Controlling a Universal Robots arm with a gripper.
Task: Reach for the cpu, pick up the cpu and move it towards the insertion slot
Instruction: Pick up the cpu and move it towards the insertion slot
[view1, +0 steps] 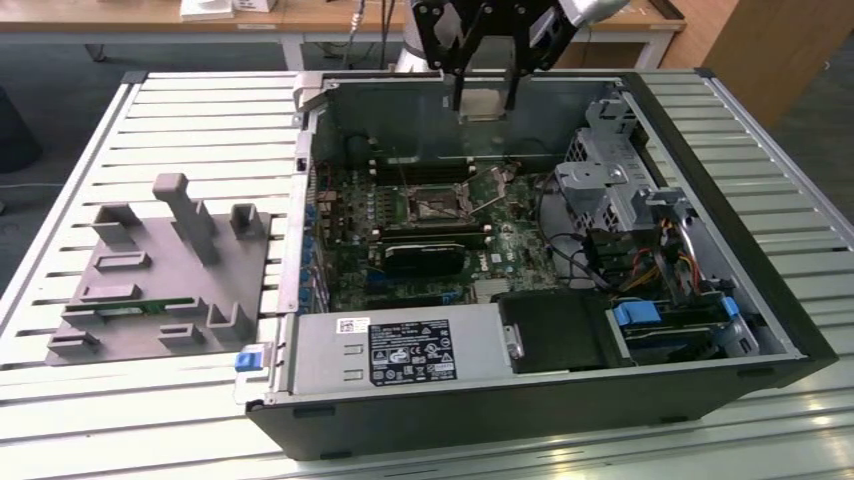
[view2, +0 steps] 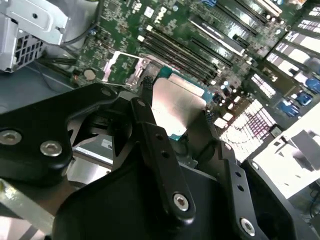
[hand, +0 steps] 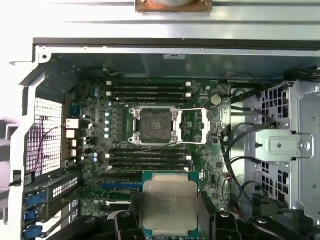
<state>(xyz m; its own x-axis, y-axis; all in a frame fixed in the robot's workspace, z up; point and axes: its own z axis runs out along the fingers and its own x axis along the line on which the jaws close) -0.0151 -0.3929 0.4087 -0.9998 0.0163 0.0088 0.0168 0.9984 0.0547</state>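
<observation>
Gripper: the black gripper (view1: 482, 98) hangs over the far wall of the open computer case (view1: 747, 300), its fingers (view2: 150, 120) closed against two opposite edges of the cpu.
Cpu: the cpu (hand: 170, 207) is held off the board, silvery-beige top showing in both wrist views (view2: 177, 107); in the exterior view it sits as a pale square (view1: 483, 100) between the finger ends, above the rear of the case.
Insertion slot: the insertion slot (hand: 151, 125) lies on the green motherboard (view1: 400, 270) with its dark centre exposed and its shiny metal cover (hand: 194, 125) swung open to one side. In the exterior view the socket (view1: 434, 205) is nearer the camera than the held chip, with a clear gap between them.
Memory slots: long narrow black slots (hand: 150, 90) run on both sides of the socket.
Heatsink block: a black rectangular block (view1: 424, 255) sits on the board just nearer the camera than the socket.
Fixture: a grey moulded holder (view1: 167, 270) rests on the slatted table (view1: 200, 120) at the exterior view's left, close beside the case.
</observation>
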